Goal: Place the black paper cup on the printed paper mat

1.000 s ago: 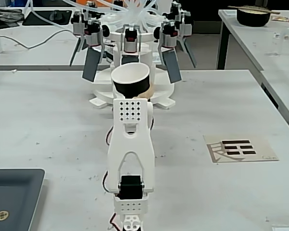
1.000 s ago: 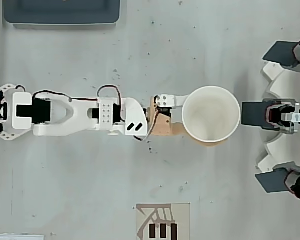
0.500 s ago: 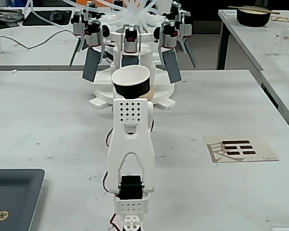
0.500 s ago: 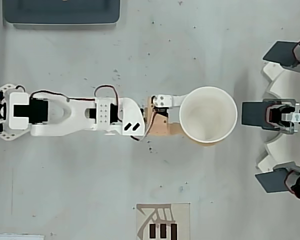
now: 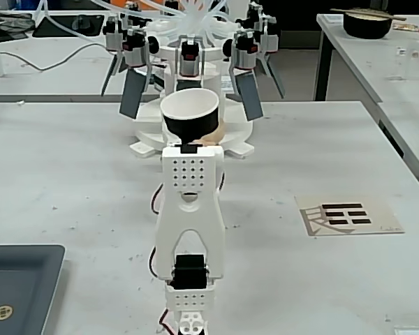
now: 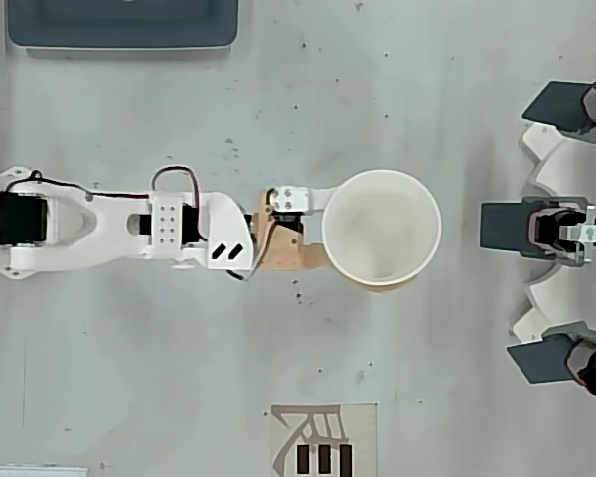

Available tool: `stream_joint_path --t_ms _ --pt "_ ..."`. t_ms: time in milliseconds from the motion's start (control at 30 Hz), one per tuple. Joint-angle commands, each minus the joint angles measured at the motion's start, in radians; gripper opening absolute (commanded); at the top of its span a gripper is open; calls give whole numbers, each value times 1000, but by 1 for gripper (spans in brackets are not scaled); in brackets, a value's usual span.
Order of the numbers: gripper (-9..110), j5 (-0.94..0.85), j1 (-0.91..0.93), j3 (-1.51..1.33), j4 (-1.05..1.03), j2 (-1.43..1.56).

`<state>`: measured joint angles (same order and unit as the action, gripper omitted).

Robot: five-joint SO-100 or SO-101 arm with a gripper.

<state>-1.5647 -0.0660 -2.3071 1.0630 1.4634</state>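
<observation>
In the fixed view the arm rises in the middle of the table, and the black paper cup sits at its far end, upright with its white mouth open to the camera and its base hidden behind the arm's top plate. The cup is lifted off the table. The printed paper mat lies flat at about 4 o'clock from the cup, well apart from it and bare. A white machine with dark paddles stands just behind the cup at 12 o'clock, and a dark grey tray fills the lower left corner.

In the overhead view the arm reaches in from 9 o'clock and the gripper is clamped on the cup, a white finger along the rim's upper left side and a tan part against its lower left. The mat is at about 7 o'clock from the cup, half cut off by the bottom edge.

The carrying step seems to be in hand. The next move calls for swinging the cup sideways over the mat, keeping it upright, lowering it squarely onto the print and then letting go
</observation>
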Motion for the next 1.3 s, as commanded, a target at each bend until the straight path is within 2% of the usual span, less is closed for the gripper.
stream_joint_path --t_ms 0,700,1067,1267 --pt "11 11 -6 -54 -3 124" --pt "11 84 74 -629 170 492" --pt "11 106 152 -807 209 624" --pt "11 104 183 -815 209 646"
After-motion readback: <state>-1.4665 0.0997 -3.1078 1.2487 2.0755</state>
